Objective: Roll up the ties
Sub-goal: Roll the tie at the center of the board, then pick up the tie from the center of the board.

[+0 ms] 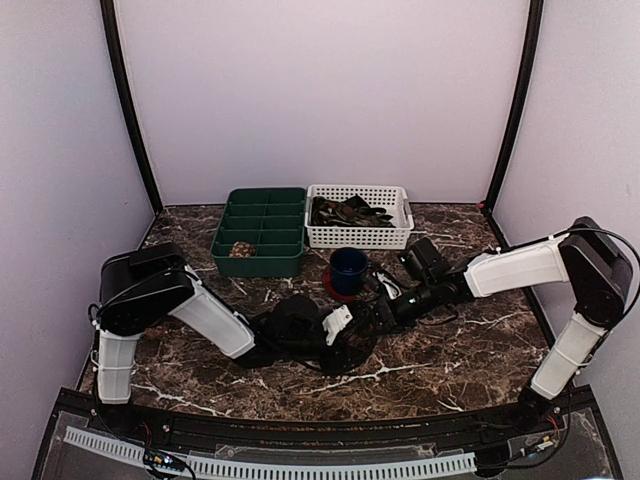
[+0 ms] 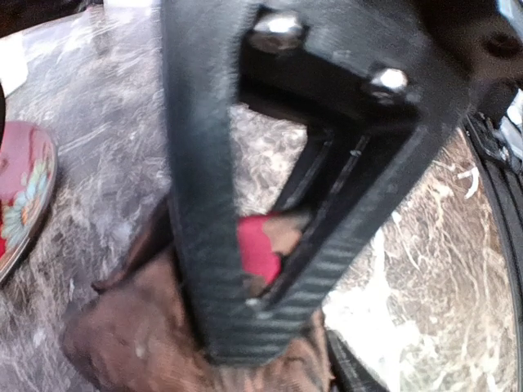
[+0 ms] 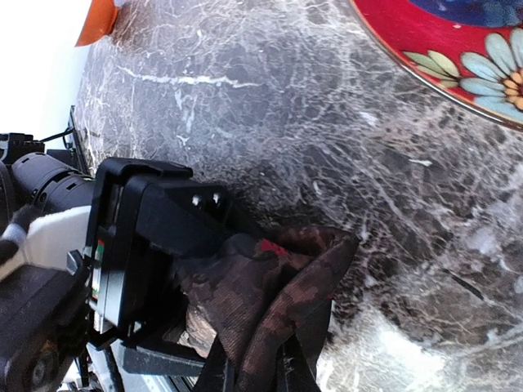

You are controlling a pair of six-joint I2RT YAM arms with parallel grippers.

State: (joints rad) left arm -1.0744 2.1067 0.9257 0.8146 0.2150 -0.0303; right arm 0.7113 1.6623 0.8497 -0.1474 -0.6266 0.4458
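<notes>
Two pincers on one tie (image 3: 270,278), bunched on the worktop (image 3: 286,122) right under them: left pincer (image 2: 253,306) opening at the brown fabric, red patch showing between its fingers (image 2: 196,204); right pincer (image 3: 257,371) looks clamped on a fold just beside it. Reads as early rolling, no tight coil yet. Next move needs one pincer anchoring the end while the other turns fabric over it, keeping short of the saucer (image 3: 433,45) beyond the right pincer.

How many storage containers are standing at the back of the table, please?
2: a green divided tray at the back left, and a white basket just to its right, holding dark ties. Nothing seems hidden.
</notes>
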